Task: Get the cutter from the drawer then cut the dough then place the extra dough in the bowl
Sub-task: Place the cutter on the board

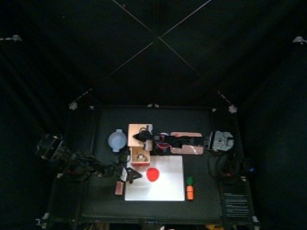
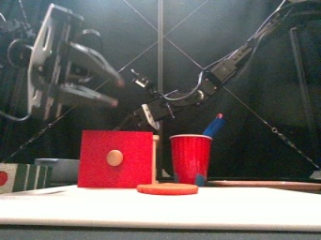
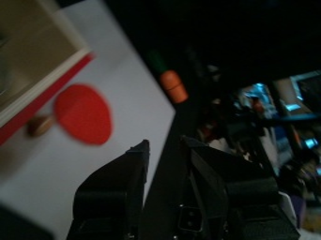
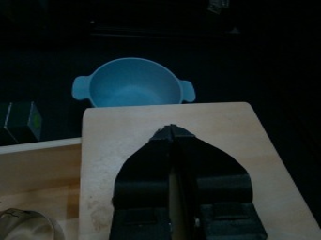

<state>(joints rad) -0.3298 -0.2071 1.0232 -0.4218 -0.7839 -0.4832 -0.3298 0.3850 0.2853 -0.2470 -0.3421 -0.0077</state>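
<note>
A flat red dough disc (image 2: 167, 188) (image 1: 153, 173) lies on the white cutting board (image 1: 168, 193), just in front of the wooden box (image 1: 142, 137). The box's red drawer front (image 2: 115, 159) faces forward and looks pulled out. In the right wrist view a round metal rim (image 4: 18, 226), likely the cutter, shows inside the drawer. My right gripper (image 4: 170, 133) (image 2: 148, 114) hangs shut and empty over the box top. The blue-grey bowl (image 4: 129, 86) (image 1: 115, 139) stands just left of the box. My left gripper (image 3: 163, 146) (image 2: 113, 86) hovers open, high above the board's back left, holding nothing.
A red cup (image 2: 191, 157) with a blue knife (image 2: 213, 125) stands behind the dough. The pink tray (image 1: 182, 142) lies right of the box. An orange and green toy (image 1: 189, 190) rests on the dark mat just right of the board. Dark green sushi blocks (image 2: 51, 170) sit at the left.
</note>
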